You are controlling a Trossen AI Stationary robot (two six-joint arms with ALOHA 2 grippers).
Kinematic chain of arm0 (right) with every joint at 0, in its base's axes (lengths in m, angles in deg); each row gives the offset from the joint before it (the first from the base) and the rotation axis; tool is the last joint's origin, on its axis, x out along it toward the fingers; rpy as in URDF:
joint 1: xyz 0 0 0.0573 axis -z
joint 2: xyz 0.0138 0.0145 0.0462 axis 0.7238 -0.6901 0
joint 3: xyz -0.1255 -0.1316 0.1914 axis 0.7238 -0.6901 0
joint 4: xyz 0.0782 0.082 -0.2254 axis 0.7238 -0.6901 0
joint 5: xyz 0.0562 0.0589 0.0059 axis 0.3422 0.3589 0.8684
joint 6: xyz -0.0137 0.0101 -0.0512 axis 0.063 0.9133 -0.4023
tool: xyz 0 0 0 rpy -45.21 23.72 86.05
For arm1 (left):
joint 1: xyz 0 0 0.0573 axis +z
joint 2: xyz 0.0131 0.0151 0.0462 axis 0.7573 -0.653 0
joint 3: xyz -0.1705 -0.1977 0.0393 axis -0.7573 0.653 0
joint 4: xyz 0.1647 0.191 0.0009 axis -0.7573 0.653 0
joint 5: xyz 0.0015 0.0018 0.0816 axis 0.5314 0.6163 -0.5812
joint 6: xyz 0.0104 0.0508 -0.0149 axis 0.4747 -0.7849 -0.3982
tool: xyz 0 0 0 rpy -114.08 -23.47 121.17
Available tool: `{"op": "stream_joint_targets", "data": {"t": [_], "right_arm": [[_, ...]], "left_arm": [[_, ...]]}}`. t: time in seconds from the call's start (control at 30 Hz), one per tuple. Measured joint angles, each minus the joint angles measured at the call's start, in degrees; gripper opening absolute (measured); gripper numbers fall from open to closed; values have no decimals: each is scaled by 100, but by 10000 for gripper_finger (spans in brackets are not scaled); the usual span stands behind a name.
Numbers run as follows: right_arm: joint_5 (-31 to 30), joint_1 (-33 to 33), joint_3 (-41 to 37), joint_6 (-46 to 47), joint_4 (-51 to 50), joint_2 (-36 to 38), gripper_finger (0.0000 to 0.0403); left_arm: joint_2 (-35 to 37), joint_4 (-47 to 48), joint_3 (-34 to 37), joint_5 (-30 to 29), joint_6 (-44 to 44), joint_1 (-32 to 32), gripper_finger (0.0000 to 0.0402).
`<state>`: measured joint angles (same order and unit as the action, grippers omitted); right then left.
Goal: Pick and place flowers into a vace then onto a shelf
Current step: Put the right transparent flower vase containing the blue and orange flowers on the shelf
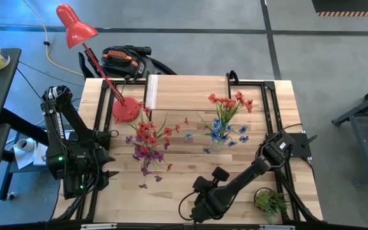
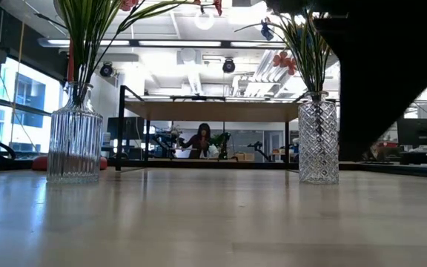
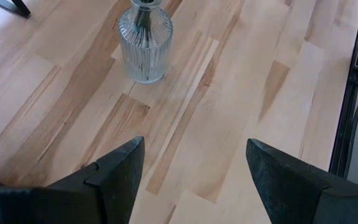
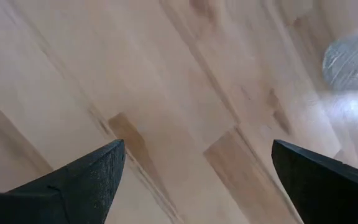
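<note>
The flowers stand in two glass vases on the table. A ribbed vase (image 2: 75,141) (image 3: 145,43) holds the red and purple spray (image 1: 147,144). A diamond-cut vase (image 2: 318,141) holds the red and blue spray (image 1: 225,118). Their green stems stick into the vase necks. The shelf (image 1: 190,89) (image 2: 213,111), a light plank on black legs, stands at the table's far edge. My left gripper (image 1: 106,167) (image 3: 194,168) is open over bare table, left of and nearer than the ribbed vase. My right gripper (image 1: 197,201) (image 4: 197,168) is open near the near edge.
A red desk lamp (image 1: 75,25) has its base (image 1: 126,110) on the table's far left, close to the ribbed vase. A small leafy plant (image 1: 272,203) sits at the near right corner. Bare wood lies between the vases and the near edge.
</note>
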<state>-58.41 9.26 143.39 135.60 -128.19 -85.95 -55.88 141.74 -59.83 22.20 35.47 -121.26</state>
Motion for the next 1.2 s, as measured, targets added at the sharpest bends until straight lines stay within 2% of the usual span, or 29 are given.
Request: {"op": "stream_joint_targets", "data": {"t": [0.07,0.17,0.3,0.43,0.77,0.9,1.2], "right_arm": [[-320,-24,0,-1,109,1,394],[-448,-17,0,-3,168,3,394],[-284,4,0,-20,328,5,394],[-72,52,0,3,944,5,394],[-118,258,0,212,2152,5,394],[67,308,0,306,2624,5,394],[113,297,0,280,3112,5,394]], "left_arm": [[0,5,0,0,0,0,317],[0,17,0,-2,0,0,317],[0,11,0,-1,0,0,317],[0,-19,0,-2,0,0,317],[0,-223,0,-4,0,2,317],[-2,-309,0,31,0,1,317],[-2,-542,0,53,2,1,317]]}}
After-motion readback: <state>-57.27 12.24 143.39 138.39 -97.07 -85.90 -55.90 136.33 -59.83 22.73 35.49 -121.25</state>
